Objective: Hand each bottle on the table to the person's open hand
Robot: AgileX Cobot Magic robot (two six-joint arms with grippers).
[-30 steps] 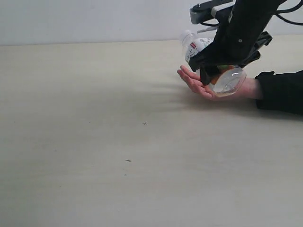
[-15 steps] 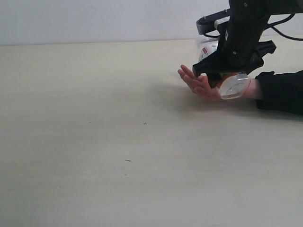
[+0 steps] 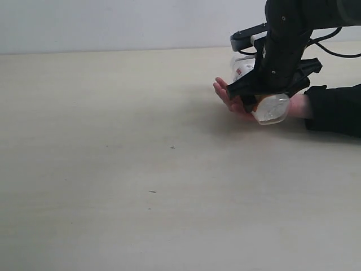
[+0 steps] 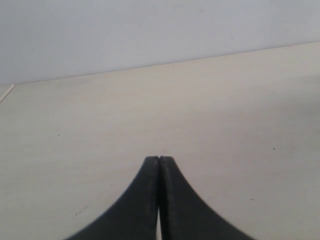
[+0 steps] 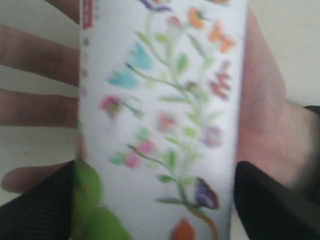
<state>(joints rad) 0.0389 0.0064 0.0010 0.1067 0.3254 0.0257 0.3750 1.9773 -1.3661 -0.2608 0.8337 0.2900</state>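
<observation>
While floral bottle (image 5: pixel 160 100) rested on open hand (image 5: pixel 267 110) | right tool (image 5: pixel 155 175) straddled it, grip unclear | left tool (image 4: pixel 159 161) clenched | next: close right tool on bottle

Clear, glossy plastic bottle (image 5: pixel 160 115) with smooth white floral-printed label; matt black right pincer (image 5: pixel 157 200); smooth, matt, pale wood-grain tabletop (image 3: pixel 141 169); black cloth sleeve (image 3: pixel 335 110).
</observation>
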